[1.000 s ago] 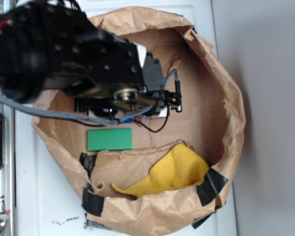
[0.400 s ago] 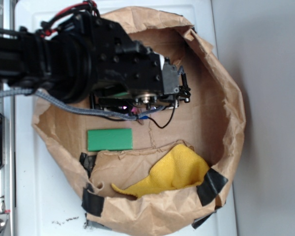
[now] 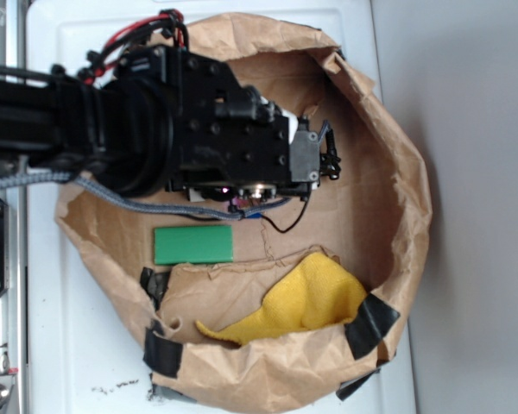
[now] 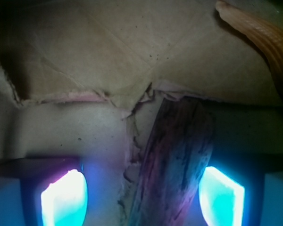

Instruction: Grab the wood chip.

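One wood chip [image 4: 172,160], one seashell [image 4: 259,35], one green block [image 3: 193,245], one yellow cloth [image 3: 306,297].

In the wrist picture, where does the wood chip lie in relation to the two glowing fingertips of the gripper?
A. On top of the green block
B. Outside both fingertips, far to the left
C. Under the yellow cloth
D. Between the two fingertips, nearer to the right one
D: in the wrist view the wood chip lies on the brown paper between the open fingers of the gripper, close to the right glowing fingertip.
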### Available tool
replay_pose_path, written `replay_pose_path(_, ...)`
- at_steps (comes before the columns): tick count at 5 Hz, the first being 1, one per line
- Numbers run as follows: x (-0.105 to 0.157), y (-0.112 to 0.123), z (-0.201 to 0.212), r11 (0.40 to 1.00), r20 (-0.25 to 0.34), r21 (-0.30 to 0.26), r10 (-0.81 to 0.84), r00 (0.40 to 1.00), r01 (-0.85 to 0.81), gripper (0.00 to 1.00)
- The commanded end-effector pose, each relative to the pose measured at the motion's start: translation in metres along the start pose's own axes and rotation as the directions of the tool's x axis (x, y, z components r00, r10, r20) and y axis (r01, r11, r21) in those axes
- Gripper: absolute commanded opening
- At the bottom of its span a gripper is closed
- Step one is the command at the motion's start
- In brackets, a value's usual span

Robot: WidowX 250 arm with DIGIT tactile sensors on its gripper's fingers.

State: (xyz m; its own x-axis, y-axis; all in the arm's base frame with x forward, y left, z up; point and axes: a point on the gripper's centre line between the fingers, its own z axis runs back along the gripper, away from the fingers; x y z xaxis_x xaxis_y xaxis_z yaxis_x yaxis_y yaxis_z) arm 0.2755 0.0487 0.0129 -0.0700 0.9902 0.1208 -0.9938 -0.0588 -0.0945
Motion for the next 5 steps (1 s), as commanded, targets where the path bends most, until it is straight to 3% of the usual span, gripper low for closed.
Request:
replay_pose_path(1, -0.001, 0.006, 0.0, 1.0, -0.028, -0.014, 0.011, 1.0, -0.011, 0.0)
replay_pose_path(4, -0.001, 0.003, 0.011, 1.0, -0.049, -0.026, -0.003, 0.999, 0.001, 0.0)
replay_pose_path(5, 0.001, 0.004, 0.033, 0.999, -0.096, -0.045, -0.031, 0.995, 0.027, 0.0)
